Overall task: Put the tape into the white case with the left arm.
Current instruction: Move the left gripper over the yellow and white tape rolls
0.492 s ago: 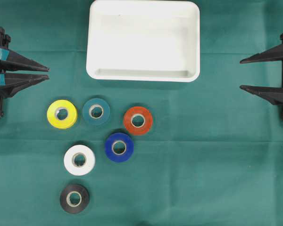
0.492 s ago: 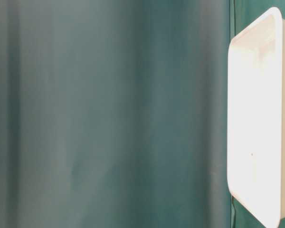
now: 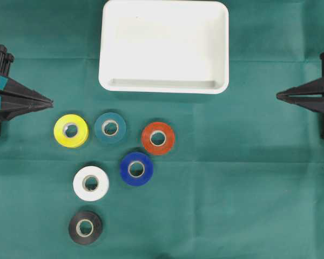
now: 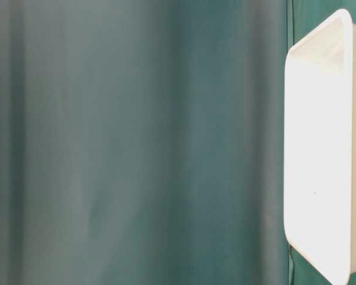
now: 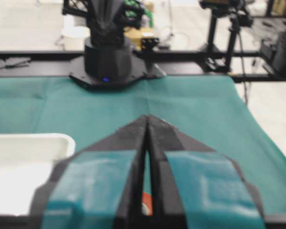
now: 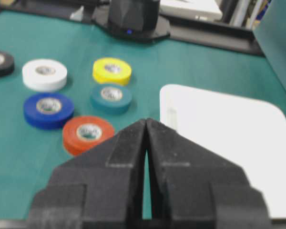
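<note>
Overhead view: the white case (image 3: pixel 163 46) sits at the top centre of the green cloth (image 3: pixel 248 178), nothing in it. Six tape rolls lie flat below it: yellow roll (image 3: pixel 71 130), teal roll (image 3: pixel 110 128), orange roll (image 3: pixel 157 138), blue roll (image 3: pixel 136 169), white roll (image 3: pixel 90 183), black roll (image 3: pixel 85 227). The left gripper (image 3: pixel 47 101) rests at the left edge, fingers pressed together, holding nothing. Its tips point toward the middle and stand apart from every roll; the yellow roll is nearest, just below and beyond the tips. The right gripper (image 3: pixel 281 95) sits at the right edge, fingers likewise together and clear of the work.

Table-level view: only the case (image 4: pixel 320 148) and cloth show; no gripper or tape is visible.

Left wrist view: the teal-striped fingers (image 5: pixel 105 191) meet along the centre line. A sliver of orange tape (image 5: pixel 146 204) shows below them; the case corner (image 5: pixel 33 143) lies to the left.

Right wrist view: the all-black fingers (image 6: pixel 119 162) are together; all six rolls and the case (image 6: pixel 229 133) lie ahead.

Assessment: no roll is yet picked up. The left fingers should part first, then descend squarely over one roll, straddling its wall or full width, without nudging neighbouring rolls.
</note>
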### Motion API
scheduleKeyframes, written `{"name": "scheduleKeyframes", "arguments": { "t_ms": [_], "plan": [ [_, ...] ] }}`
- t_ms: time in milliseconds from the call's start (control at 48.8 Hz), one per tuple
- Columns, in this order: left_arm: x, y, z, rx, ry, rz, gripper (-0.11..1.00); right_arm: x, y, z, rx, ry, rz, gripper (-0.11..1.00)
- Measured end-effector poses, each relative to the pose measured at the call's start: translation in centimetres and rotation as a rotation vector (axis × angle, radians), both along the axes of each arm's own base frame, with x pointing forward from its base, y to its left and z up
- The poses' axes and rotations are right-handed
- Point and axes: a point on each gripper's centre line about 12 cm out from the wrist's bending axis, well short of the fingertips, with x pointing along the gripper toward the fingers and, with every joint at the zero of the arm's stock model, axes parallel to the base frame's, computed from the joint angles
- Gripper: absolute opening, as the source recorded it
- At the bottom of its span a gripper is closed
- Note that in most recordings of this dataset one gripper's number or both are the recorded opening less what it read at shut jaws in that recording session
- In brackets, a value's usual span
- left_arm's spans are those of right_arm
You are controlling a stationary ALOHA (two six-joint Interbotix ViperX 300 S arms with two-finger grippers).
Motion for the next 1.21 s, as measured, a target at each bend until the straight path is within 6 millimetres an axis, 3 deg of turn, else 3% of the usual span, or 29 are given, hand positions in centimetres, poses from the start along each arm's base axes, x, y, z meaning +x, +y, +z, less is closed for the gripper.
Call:
{"name": "scheduleKeyframes", "arguments": {
  "t_ms": [103, 185, 431, 492, 779, 964, 1210],
  "plan": [
    [0.1, 0.0, -0.1, -0.003, 0.005, 0.000, 0.01, -0.9, 0.1, -0.9, -0.006, -0.006, 0.003, -0.10],
    [0.1, 0.0, -0.1, 0.006, 0.002, 0.001, 0.12, -1.4, 0.1, -1.4, -0.006, -0.014, 0.003, -0.10],
    [0.1, 0.0, -0.2, 0.010, 0.005, 0.001, 0.82, -2.1, 0.0, -3.1, -0.006, 0.063, 0.000, -0.10],
    [0.1, 0.0, -0.2, 0.005, 0.006, 0.000, 0.94, -2.1, 0.0, -3.5, -0.005, 0.086, -0.001, -0.10],
    [1.3, -0.3, -0.7, 0.017, 0.108, -0.009, 0.96, -2.1, 0.0, -3.7, -0.005, 0.114, -0.002, -0.10],
    [3.2, -0.6, -2.9, 0.029, 0.288, -0.011, 0.96, -2.1, 0.0, -3.7, -0.004, 0.114, -0.002, -0.10],
    [4.0, -0.7, -5.1, 0.024, 0.513, -0.010, 0.96, -2.1, 0.0, -3.8, -0.004, 0.115, -0.001, -0.10]
  ]
}}
